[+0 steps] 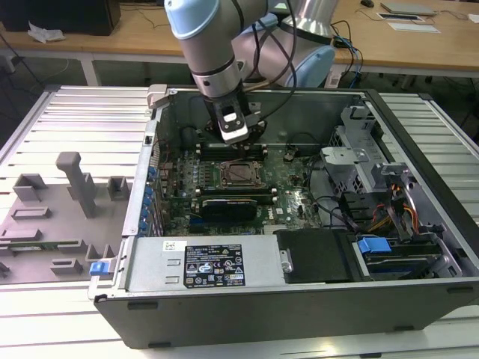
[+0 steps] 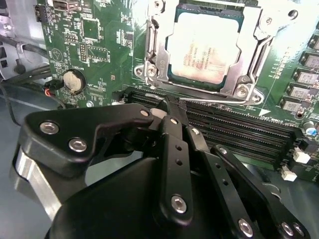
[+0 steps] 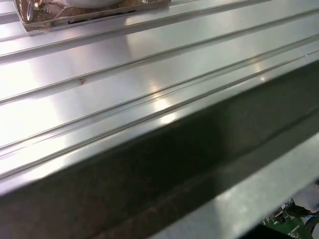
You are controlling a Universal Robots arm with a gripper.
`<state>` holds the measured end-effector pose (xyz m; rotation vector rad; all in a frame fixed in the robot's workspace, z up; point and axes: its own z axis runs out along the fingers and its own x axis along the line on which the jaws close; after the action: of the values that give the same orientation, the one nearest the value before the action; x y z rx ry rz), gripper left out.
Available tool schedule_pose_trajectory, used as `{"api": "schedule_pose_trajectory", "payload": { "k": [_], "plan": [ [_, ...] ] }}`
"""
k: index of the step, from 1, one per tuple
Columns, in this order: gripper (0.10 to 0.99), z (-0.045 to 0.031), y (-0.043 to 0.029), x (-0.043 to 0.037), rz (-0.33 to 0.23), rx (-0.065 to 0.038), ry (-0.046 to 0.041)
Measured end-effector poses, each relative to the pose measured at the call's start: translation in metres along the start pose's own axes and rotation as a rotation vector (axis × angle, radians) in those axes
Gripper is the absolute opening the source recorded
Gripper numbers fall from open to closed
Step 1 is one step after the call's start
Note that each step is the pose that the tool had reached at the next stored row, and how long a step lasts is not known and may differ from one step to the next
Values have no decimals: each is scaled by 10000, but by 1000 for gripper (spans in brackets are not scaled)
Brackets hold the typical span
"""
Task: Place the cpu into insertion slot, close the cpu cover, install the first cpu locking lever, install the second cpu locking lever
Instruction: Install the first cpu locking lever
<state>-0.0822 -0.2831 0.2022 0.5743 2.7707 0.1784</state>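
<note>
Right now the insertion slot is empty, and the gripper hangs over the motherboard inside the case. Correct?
Not empty: the second wrist view shows the cpu seated in it, framed by the cpu cover. The gripper does hang over the motherboard.

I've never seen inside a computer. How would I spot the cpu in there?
Find the open computer case lying on the ribbed table, then the green motherboard on its floor. Near the board's middle, close to the robot's claw, sits the cpu: a flat square with a silver-grey face, ringed by the cpu cover, unlike the long black slots next to it.
</note>
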Motion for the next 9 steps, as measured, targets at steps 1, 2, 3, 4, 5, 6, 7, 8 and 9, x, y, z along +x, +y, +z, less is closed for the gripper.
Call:
{"api": "schedule_pose_trajectory", "payload": {
  "k": [1,2,3,4,5,6,7,8,9],
  "plan": [
    [106,6,-1,2,24,3,-4],
    [106,14,-3,4,62,11,-9],
    [106,21,-4,6,97,19,-15],
    [106,26,-5,8,131,28,-21],
    [106,34,-7,10,180,42,-31],
    [106,41,-8,12,239,59,-42],
    [106,46,-9,13,278,70,-49],
    [106,54,-10,15,334,86,-60],
    [106,59,-12,17,370,97,-67]
  ]
}}
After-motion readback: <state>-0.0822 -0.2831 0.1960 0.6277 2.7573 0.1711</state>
